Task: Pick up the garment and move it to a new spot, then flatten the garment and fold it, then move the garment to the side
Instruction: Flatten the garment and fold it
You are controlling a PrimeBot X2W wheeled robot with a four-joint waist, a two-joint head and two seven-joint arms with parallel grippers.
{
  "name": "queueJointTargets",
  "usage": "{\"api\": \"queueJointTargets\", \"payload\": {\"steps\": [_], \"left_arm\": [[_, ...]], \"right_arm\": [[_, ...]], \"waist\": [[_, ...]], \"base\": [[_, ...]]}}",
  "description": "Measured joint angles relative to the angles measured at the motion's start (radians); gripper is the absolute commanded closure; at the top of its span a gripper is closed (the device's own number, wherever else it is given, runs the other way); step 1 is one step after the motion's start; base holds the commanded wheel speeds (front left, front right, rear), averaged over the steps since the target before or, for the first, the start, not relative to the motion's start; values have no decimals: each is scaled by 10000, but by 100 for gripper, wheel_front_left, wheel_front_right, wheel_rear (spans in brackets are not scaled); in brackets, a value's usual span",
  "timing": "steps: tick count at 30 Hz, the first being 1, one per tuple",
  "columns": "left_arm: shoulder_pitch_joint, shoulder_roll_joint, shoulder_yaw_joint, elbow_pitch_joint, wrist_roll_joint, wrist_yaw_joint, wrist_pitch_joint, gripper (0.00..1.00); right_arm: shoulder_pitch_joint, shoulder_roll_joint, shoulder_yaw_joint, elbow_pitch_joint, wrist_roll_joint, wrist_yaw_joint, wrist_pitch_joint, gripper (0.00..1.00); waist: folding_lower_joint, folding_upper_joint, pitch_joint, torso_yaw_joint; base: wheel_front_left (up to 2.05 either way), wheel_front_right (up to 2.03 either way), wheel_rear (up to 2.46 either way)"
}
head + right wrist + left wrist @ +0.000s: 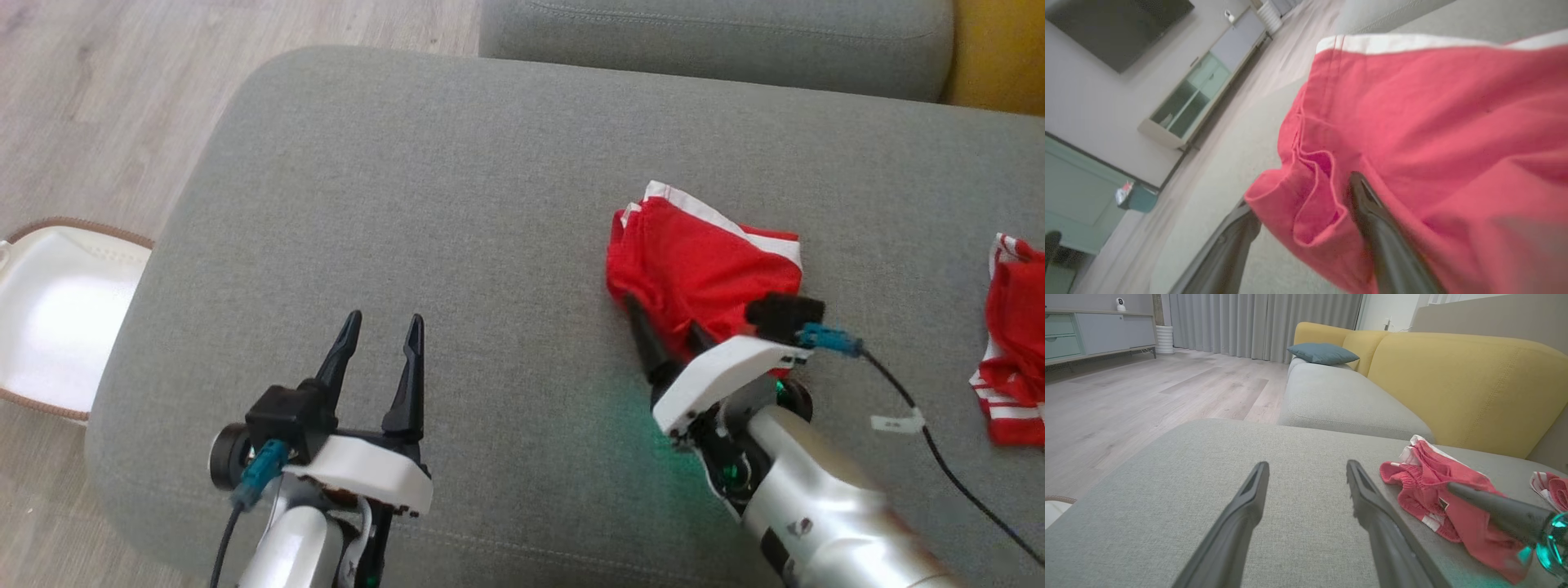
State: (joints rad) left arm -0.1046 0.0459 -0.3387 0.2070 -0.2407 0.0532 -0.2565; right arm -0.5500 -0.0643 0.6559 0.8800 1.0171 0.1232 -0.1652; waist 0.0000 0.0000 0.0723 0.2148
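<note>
Item: red garment point(694, 261) with white trim, lying in a compact folded bundle right of centre on the grey cushion point(457, 188). Right tool point(661, 314): fingers apart at the bundle's near-left edge, one on the cloth, one beside it. Left tool point(384, 318): fingers apart, over bare cushion, well apart from the garment. Step, as judged: folding looks done and the right tool is opening to let go of the bundle. Obscured: the near-right corner behind the wrist; whether any layer sits between the fingers; second red garment point(1012, 327) cut off at the right.
</note>
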Motion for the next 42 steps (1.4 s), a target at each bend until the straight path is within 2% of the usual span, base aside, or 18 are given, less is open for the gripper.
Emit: {"api": "queueJointTargets", "payload": {"steps": [7, 16, 20, 24, 30, 35, 39, 40, 42], "left_arm": [[-30, 0, -27, 0, -12, 13, 0, 0], [-34, 0, -27, -17, -113, 90, 0, 0], [-46, 0, 13, -23, -113, 100, 0, 0], [-115, 0, 123, -82, -111, 98, 0, 0], [-239, 2, 324, -318, -178, 121, 0, 0], [-307, 2, 428, -500, -176, 171, 0, 0], [-533, 0, 523, -619, -176, 173, -2, 0], [-533, 0, 523, -619, -176, 173, -2, 0], [-604, 0, 577, -640, -176, 174, -2, 0]], "right_arm": [[-226, 0, 874, 629, -598, 0, 370, 0], [-339, 2, 1540, 953, -587, 0, 832, 0], [-350, 2, 1553, 746, -368, 0, 566, 0], [-552, -13, 1285, 667, -573, 0, -324, 0], [-1004, -594, 123, 497, -1825, 0, -807, 0], [-780, -1294, -2452, -813, -3990, 0, -830, 0], [523, -1158, -4514, -2291, -6009, 0, -857, 0], [523, -1158, -4514, -2291, -6009, 0, -857, 0], [1464, -803, -5425, -3018, -6753, 0, -857, 0]], "waist": [[0, 0, 62, 30], [0, 0, 120, -168], [0, 0, 79, -391], [0, 0, -55, -737], [0, 0, -283, -1253], [0, 0, -350, -1740], [0, 0, -330, -2018], [0, 0, -330, -2018], [0, 0, -312, -2133]], "base": [[0, 0, 0], [0, 0, 0], [0, 0, 0], [0, 0, 0], [0, 0, 0], [0, 0, 0], [0, 0, 0], [0, 0, 0], [0, 0, 0]]}}
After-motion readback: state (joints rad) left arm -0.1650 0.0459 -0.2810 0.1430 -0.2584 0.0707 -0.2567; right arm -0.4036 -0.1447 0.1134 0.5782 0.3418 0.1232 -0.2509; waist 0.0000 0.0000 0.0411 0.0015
